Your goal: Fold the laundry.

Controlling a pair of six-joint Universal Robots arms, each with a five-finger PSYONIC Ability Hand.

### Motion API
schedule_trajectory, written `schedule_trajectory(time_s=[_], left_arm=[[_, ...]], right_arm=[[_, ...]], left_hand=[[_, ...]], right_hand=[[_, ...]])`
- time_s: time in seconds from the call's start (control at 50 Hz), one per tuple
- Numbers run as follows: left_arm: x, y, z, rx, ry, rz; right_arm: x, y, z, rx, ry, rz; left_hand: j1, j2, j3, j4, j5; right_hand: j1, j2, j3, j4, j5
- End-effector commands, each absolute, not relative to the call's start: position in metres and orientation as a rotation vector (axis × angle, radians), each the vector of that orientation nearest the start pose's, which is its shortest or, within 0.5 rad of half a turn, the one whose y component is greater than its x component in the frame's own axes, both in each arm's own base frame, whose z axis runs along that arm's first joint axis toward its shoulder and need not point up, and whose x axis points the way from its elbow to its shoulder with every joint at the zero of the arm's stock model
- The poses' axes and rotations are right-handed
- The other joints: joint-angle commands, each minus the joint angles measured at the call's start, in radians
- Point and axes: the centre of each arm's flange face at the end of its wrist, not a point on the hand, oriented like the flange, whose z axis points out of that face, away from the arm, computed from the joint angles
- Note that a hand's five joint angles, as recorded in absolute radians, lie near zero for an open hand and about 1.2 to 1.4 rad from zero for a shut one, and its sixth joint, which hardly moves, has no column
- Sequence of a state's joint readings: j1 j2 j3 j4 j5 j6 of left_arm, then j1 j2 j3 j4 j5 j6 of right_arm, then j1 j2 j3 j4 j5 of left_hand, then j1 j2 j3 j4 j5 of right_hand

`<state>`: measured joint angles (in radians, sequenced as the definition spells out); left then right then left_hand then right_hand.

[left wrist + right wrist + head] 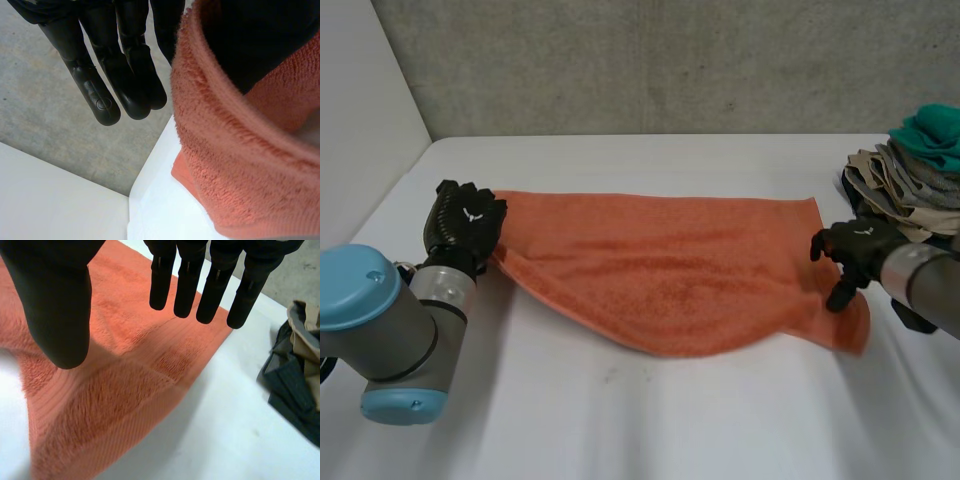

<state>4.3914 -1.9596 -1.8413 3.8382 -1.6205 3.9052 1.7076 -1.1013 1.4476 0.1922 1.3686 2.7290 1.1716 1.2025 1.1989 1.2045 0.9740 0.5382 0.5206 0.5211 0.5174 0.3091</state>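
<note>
Nearest you is the left arm's grey elbow joint (pixel 380 330) with its light-blue cap, at the near left of the white table (pixel 670 430). From it the forearm runs up to the left hand (pixel 465 225), which has the left end of the orange towel (pixel 660 270). In your left wrist view the cloth (pixel 240 165) wraps round the thumb, tight against the nearest of the straight fingers (pixel 102 102), so the hand is pinching the towel's end. The towel stretches left to right across the middle of the table, its near edge sagging toward you. Your right hand (pixel 855 250) is at the towel's right edge, close to the near right corner. There its fingers (pixel 187 285) are straight and spread away from the thumb above the cloth (pixel 100 405), grasping nothing. A pile of clothes (pixel 910 175) in teal, beige and dark cloth sits at the far right, just beyond that hand.
</note>
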Motion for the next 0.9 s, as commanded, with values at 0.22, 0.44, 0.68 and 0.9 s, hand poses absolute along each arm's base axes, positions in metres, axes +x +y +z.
schedule_trajectory(time_s=[0.22,0.44,0.68,0.9], left_arm=[[-0.230,-0.294,0.165,0.952,1.760,-1.985],[-0.222,-0.289,0.154,0.985,1.841,-1.891],[-0.184,-0.292,0.136,0.948,2.008,-1.675],[-0.176,-0.292,0.137,0.939,2.024,-1.664]], right_arm=[[0.170,-0.292,0.139,-0.925,2.560,-1.519],[0.163,-0.307,0.131,-0.905,2.547,-1.683],[0.159,-0.306,0.139,-0.907,2.546,-1.717],[0.163,-0.302,0.143,-0.940,2.543,-1.705]], left_hand=[[0.225,0.194,0.197,0.192,0.248],[-0.581,-0.612,-0.609,-0.614,-0.558],[-0.512,-0.543,-0.540,-0.545,-0.489],[0.225,0.194,0.197,0.192,0.248]], right_hand=[[0.169,0.186,0.186,0.190,0.223],[0.858,0.876,0.875,0.879,0.913],[0.858,0.876,0.875,0.879,0.913],[0.858,0.876,0.875,0.879,0.913]])
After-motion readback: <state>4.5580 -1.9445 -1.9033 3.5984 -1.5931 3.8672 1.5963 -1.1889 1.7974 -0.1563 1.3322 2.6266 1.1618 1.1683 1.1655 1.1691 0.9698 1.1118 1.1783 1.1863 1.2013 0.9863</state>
